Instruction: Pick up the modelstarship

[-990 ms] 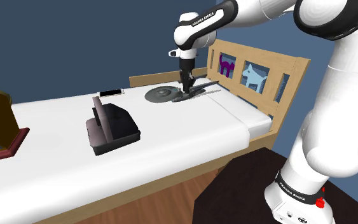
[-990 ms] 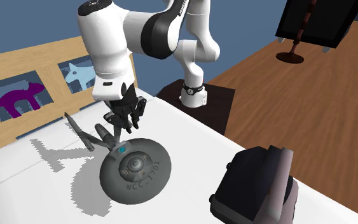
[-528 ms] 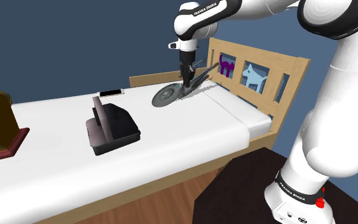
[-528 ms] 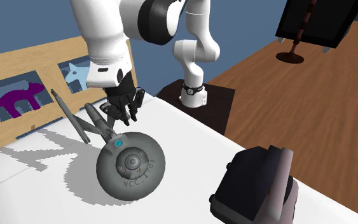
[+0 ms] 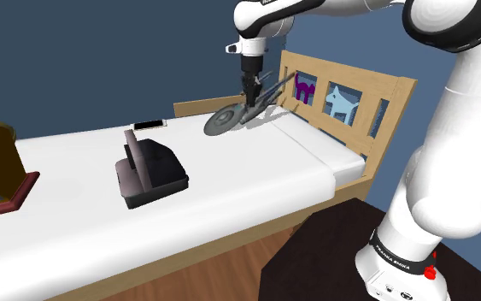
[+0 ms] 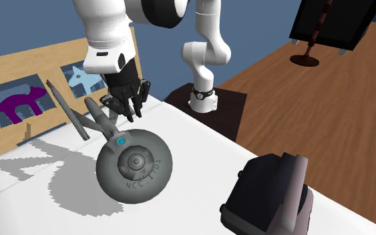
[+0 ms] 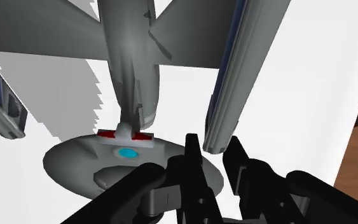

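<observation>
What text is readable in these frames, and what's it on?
"NCC-1701": on the saucer of the grey model starship, second exterior view.
"FRANKA EMIKA": on the dark band at the arm's base, shoulder view; small, only just readable.
Nothing else is readable; the headboard cut-outs are animal shapes, not lettering.

Smooth matt grey model starship (image 6: 134,163), pale wooden headboard (image 5: 398,96), wood-grain floor (image 6: 340,120), smooth white bed (image 5: 247,171)

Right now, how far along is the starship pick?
Done: the gripper is shut on the grey model starship. In hand: the model hangs tilted, saucer lowest, clear of the white bed, its shadow apart beneath it. Left: probably just more height, if any.
</observation>
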Available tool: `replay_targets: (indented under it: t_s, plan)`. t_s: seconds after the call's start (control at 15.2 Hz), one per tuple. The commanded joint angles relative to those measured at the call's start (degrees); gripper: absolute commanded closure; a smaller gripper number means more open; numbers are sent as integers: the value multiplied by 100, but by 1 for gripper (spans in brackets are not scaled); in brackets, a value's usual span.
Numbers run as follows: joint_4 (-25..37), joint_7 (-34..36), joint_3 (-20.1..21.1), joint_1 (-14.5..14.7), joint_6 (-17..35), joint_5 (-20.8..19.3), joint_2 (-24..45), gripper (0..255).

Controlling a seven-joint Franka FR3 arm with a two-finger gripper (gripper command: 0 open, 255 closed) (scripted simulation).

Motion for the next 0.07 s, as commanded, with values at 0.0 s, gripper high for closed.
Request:
replay_targets:
  t_s: [0.0]
  plan:
    - [24,2,-1,0,-38,-6,-21,255]
